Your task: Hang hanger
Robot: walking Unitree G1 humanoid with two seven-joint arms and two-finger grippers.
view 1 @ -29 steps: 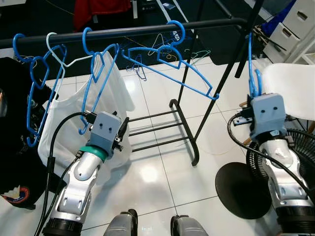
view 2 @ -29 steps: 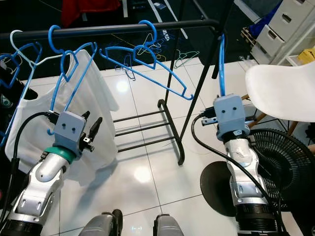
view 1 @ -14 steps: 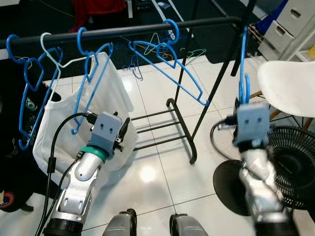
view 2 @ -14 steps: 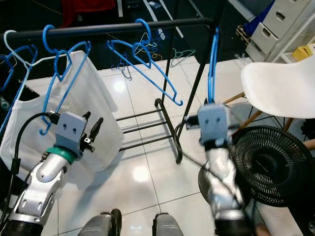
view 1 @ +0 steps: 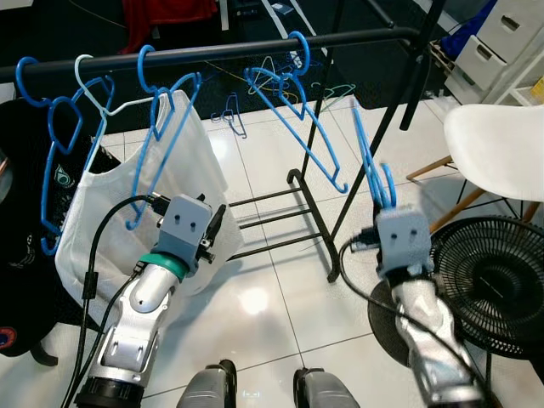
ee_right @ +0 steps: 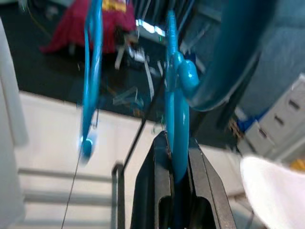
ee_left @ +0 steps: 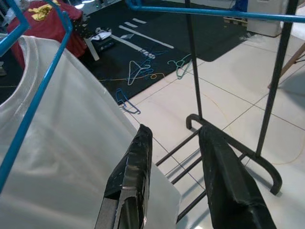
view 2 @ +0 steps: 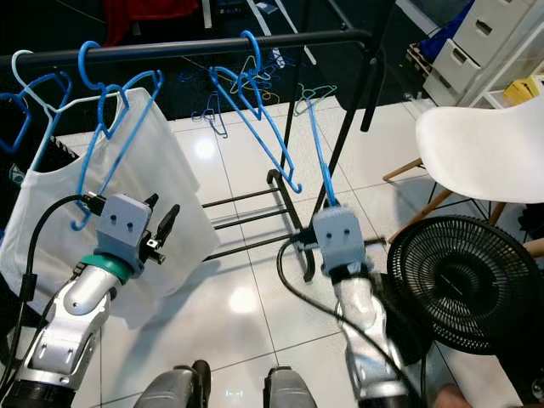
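Observation:
A black clothes rail [view 1: 221,53] runs across the top. On it hang a blue hanger [view 1: 51,136] at the left, a white hanger carrying a white garment [view 1: 127,195], and two bare blue hangers [view 1: 302,127]. My right gripper [view 1: 384,200] is shut on another blue hanger [view 1: 367,157], held tilted below the rail beside its right post; the right wrist view shows that blue hanger [ee_right: 175,119] pinched between the fingers [ee_right: 157,191]. My left gripper [ee_left: 174,157] is open and holds nothing, low in front of the white garment [ee_left: 57,157].
A white chair [view 1: 501,144] and a black floor fan [view 1: 493,280] stand at the right, with white drawers [view 1: 510,34] behind. A black garment [view 1: 17,255] hangs at the far left. The rail's base bars [view 1: 272,225] cross the tiles, and loose hangers [view 1: 272,76] lie beyond.
My right arm has swung left and down with its blue hanger, from the rail's right end to below the rail. The right bare hanger on the rail has swung. The left arm stayed put.

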